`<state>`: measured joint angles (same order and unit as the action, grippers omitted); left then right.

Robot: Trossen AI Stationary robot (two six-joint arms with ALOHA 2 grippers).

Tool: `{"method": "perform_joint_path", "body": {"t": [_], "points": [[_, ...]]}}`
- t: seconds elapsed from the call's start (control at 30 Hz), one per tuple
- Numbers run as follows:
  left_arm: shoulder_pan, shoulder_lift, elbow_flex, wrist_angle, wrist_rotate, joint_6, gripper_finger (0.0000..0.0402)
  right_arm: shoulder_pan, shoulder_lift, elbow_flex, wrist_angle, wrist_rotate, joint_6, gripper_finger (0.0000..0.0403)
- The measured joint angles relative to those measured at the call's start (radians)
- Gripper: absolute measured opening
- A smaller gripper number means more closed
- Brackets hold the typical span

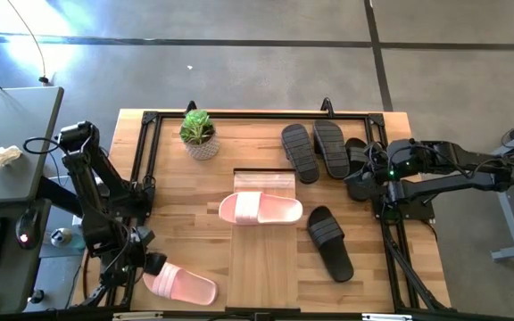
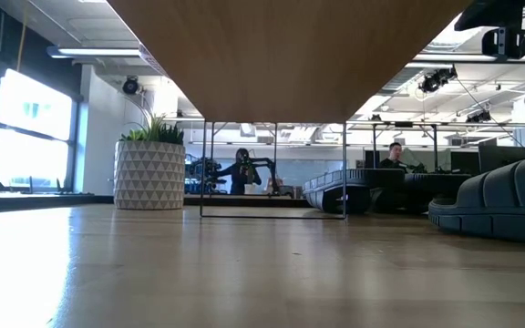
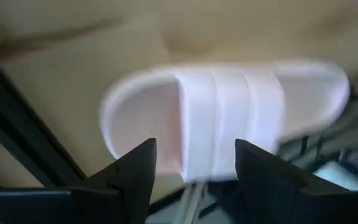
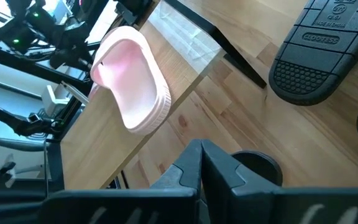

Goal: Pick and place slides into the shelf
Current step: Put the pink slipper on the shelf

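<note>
From above, the left gripper (image 1: 153,265) is hovering at a pink slide (image 1: 181,284) left of the shelf (image 1: 263,254), which is holding its mate (image 1: 260,209). Wrist-side, spread fingers (image 3: 134,171) are framing the strap; best centred first. The right gripper (image 4: 201,163), pressed together, is waiting.

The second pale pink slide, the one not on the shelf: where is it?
In the high view, the pale pink slide lies at the table's near-left corner, with the left gripper open at its end, left of the light-wood shelf plank.
</note>
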<state>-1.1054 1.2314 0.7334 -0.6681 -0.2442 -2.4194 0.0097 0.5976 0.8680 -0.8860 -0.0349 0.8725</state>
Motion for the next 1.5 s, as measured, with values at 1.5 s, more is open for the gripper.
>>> {"method": "perform_joint_path", "body": {"t": [1.5], "points": [[0.112,0.189,0.04,0.128,0.308,0.468,0.0175,0.0,0.0,0.0,0.023,-0.003,-0.009,0.0]]}}
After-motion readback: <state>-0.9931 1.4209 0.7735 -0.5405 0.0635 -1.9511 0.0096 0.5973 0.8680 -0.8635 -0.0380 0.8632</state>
